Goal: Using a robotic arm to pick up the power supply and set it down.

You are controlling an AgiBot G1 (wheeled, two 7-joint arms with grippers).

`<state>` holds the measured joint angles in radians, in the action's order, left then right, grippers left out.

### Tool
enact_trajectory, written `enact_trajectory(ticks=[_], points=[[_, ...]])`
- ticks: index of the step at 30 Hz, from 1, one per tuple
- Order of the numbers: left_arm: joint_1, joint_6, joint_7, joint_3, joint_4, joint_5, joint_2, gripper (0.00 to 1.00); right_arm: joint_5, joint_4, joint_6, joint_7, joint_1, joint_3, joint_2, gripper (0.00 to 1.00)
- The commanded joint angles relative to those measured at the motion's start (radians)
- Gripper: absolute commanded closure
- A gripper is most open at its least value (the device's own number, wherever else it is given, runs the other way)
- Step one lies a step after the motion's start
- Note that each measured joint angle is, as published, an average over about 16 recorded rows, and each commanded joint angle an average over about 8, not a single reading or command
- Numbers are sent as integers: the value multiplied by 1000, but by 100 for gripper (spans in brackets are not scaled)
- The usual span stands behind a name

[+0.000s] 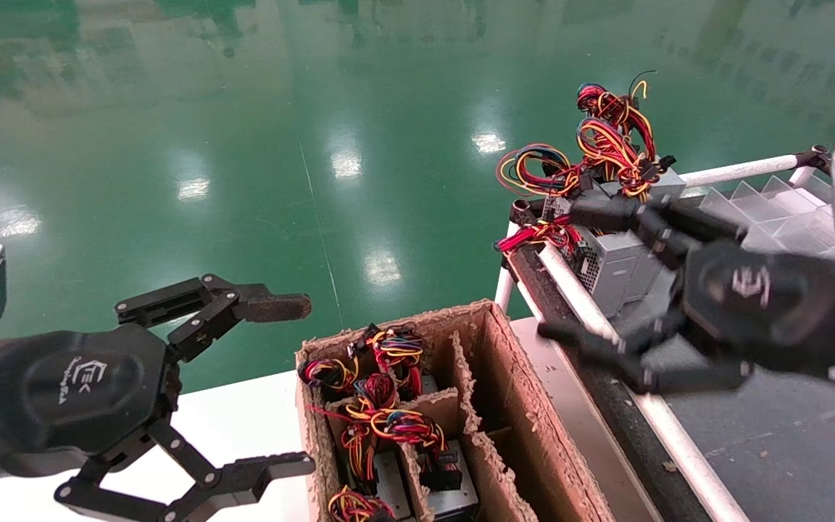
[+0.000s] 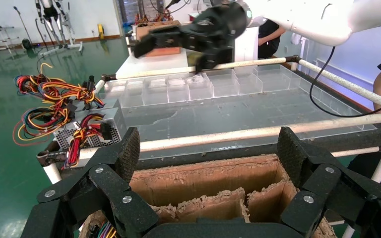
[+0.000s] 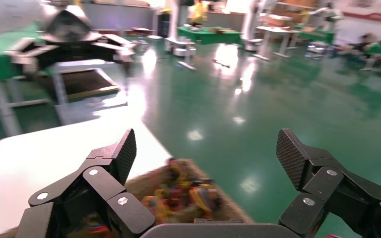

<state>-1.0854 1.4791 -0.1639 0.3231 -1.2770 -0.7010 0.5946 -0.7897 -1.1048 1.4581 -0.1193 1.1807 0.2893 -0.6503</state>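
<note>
Right hand point(image 1: 591, 279) wide, empty, hovering at 3 o'clock of the power supply point(image 1: 617, 264) on the conveyor rack point(image 1: 751, 170), apparently freed for release. Left hand point(image 1: 294, 384) wide, idle.

Two power supplies point(image 1: 617, 264) stand side by side at the far end of the bench on the right, their wire bundles tangled above them. In the one cardboard box point(image 1: 526, 406) nearby, about five more wire bundles show; how many units lie beneath, I cannot tell. Two grippers, left point(image 1: 283, 384) and right point(image 1: 580, 272), are up.
</note>
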Motion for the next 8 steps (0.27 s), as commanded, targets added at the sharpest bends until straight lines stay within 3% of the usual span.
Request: enact_trajectory(ticks=[1,8], points=[[0,0,0,0,0,0,0,0,14,-43,9,-16,-25,-2,9,0],[0,0,0,0,0,0,0,0,51,-155,32,-59,-92,-8,34,0]])
